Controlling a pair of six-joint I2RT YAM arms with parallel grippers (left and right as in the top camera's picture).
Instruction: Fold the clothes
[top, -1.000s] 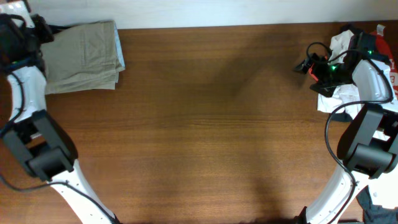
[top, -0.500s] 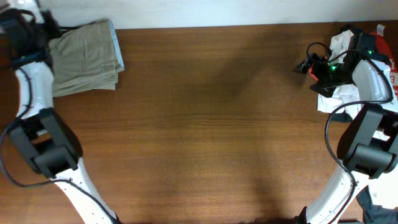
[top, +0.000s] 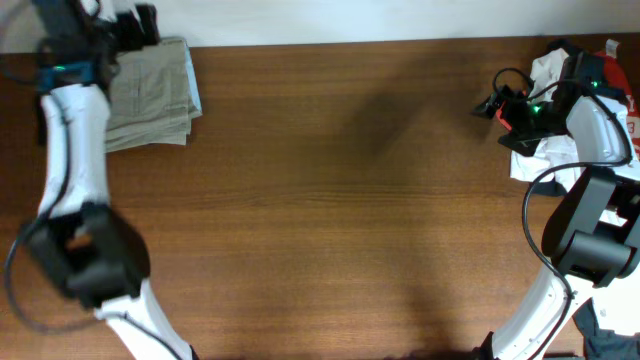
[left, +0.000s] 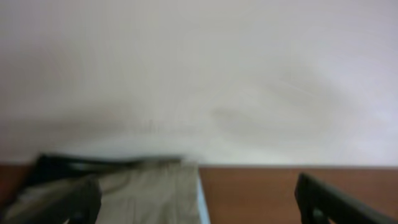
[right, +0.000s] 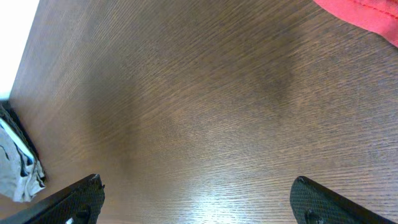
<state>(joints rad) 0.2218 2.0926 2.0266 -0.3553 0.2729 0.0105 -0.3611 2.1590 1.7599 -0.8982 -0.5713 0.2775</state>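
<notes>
The shorts (top: 150, 92) lie folded at the far-left corner of the tabletop (top: 330, 200) — folding looks done. The left gripper (left: 198, 200), above them, and the right gripper (right: 198, 199), far right, both have jaws wide apart and empty — next, likely pulling the arms clear.

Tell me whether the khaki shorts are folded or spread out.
Folded. The khaki shorts lie in a compact rectangle, with stacked layer edges showing along the right and near sides.

Open table (top: 330, 200) across the middle, shorts (top: 155, 90) at far-left corner, garment heap (top: 540, 160) far-right
</notes>
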